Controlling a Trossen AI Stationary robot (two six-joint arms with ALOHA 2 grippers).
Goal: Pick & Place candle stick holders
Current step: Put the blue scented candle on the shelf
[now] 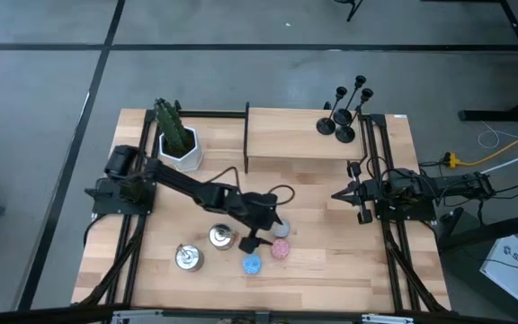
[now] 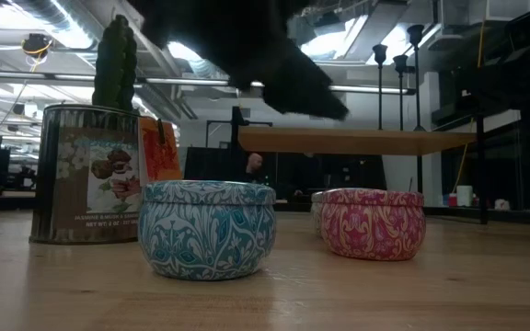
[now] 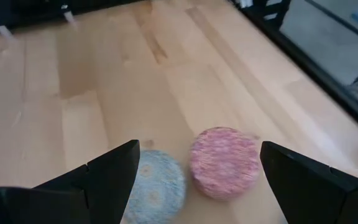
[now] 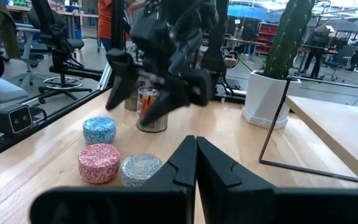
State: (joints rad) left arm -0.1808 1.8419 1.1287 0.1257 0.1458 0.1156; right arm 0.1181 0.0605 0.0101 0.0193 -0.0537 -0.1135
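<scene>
While looking down on the near middle of the table (image 1: pixel 331 270), found the left gripper (image 1: pixel 261 238) hanging above the wood with its fingers (image 3: pixel 114 171) spread wide and grasping nothing. Saw below it, in the left wrist view, a pink candle (image 3: pixel 224 163) and a grey candle (image 3: pixel 157 186) lying side by side, close but apart. Saw the grey candle (image 4: pixel 140 168) just beside the pink one, on its far side. Counted two silver tins (image 1: pixel 221 237) to the left of the candles.

Found the right gripper (image 1: pixel 338 193) at the table's right side, pointed leftward, pressed shut on nothing.

Located the candle stick holders (image 1: pixel 344 112) at the far right, bunched together and upright, well apart from both grippers. Could not tell whether on the right end of the raised wooden shelf (image 1: pixel 286 135) or just behind it. Made out their stems rising above that shelf in the low view. Noted a cactus in a white pot (image 1: pixel 178 148) at the far left.
</scene>
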